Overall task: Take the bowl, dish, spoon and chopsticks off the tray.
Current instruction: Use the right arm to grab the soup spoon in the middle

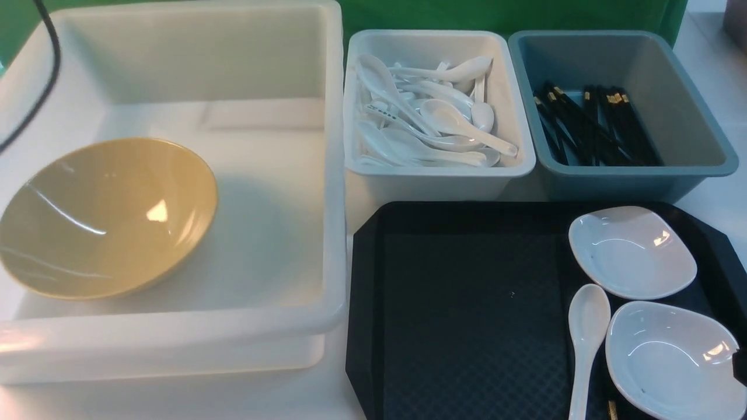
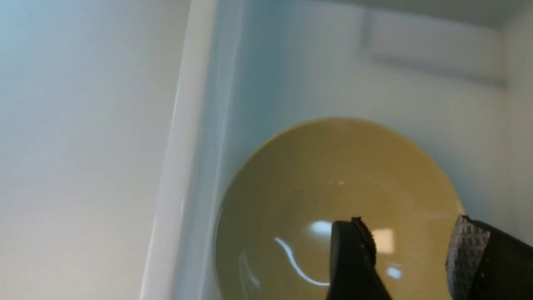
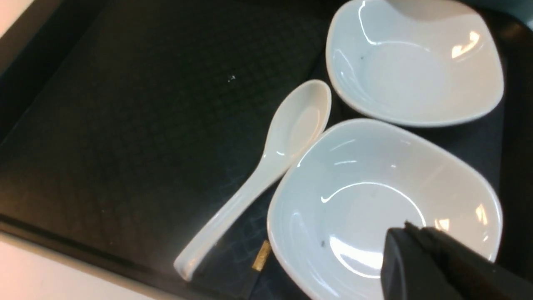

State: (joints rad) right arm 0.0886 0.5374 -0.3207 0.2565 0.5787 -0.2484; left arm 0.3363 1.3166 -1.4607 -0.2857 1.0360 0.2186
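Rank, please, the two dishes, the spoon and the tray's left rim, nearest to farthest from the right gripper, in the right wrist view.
1. The near dish, under the right gripper.
2. The far dish and spoon, too close to call.
3. The tray's left rim, across the tray.

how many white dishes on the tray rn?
2, both on the right side of the tray: far dish by the back rim, near dish beside the spoon. No sign of hidden ones.
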